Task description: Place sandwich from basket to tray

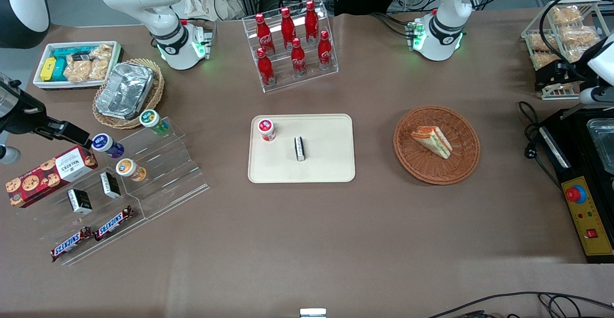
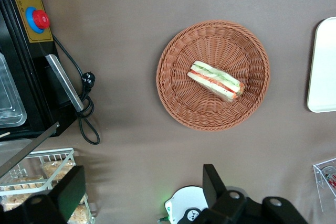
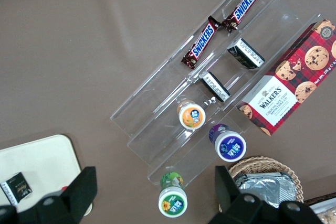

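Observation:
The sandwich (image 1: 431,140) (image 2: 216,81), a white-bread wedge with orange-red and green filling, lies on its side in the round reddish-brown wicker basket (image 1: 407,159) (image 2: 178,98). The cream tray (image 1: 326,135) (image 2: 321,66) sits beside the basket, toward the parked arm's end. A small red-lidded jar (image 1: 266,129) and a little black box (image 1: 300,148) rest on the tray. My gripper (image 1: 559,76) (image 2: 143,174) hangs high at the working arm's end, well apart from the basket and farther from the front camera. It is open, with nothing between its fingers.
A black machine with a red button (image 1: 587,203) (image 2: 38,19) and its cable (image 1: 530,140) lie at the working arm's end. A wire rack of bagged snacks (image 1: 561,25) stands near my gripper. Cola bottles (image 1: 292,44) stand farther back than the tray.

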